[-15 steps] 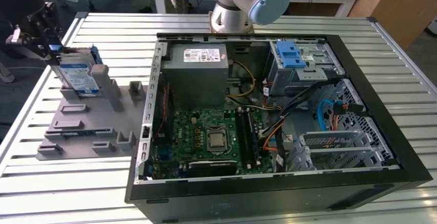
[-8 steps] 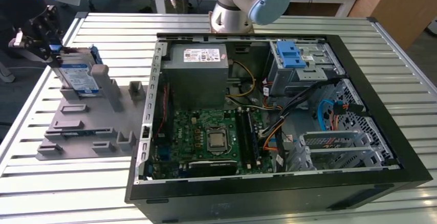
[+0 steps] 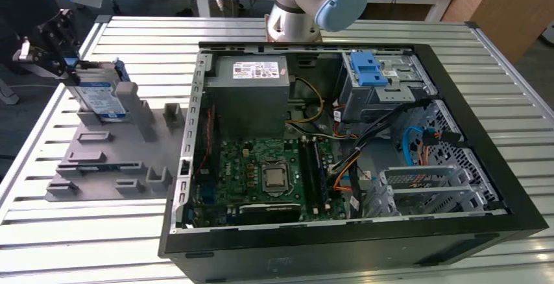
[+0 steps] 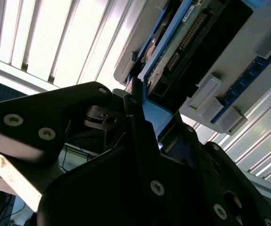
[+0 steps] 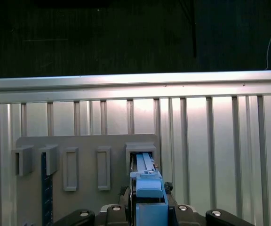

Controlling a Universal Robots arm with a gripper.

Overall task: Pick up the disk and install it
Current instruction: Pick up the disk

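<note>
Surface: slatted aluminium table (image 3: 497,63), pale and ribbed. Room behind it: wooden benches along the far edge, cables hanging down, a wooden panel by the far corner at the exterior view's right.

Count on the table:
- One open black computer case (image 3: 346,248), taking the middle and the side at the exterior view's right. Inside are one grey power supply (image 3: 251,93) with a white sticker and one green motherboard (image 3: 259,174).
- One grey slotted stand (image 3: 104,167) near the edge at the exterior view's left. The first wrist view shows five raised slot frames on it.
- One disk (image 3: 97,97), standing upright on edge in the slot at the stand's far end (blue bracket uppermost).

One arm (image 3: 303,5) is mounted at the table's far edge. The gripper (image 3: 74,69) sits over the disk. In both wrist views its black fingers (image 4: 140,136) press against the blue bracket on either side — jaws pinching the disk — while the disk's lower end sits in the slot.
</note>
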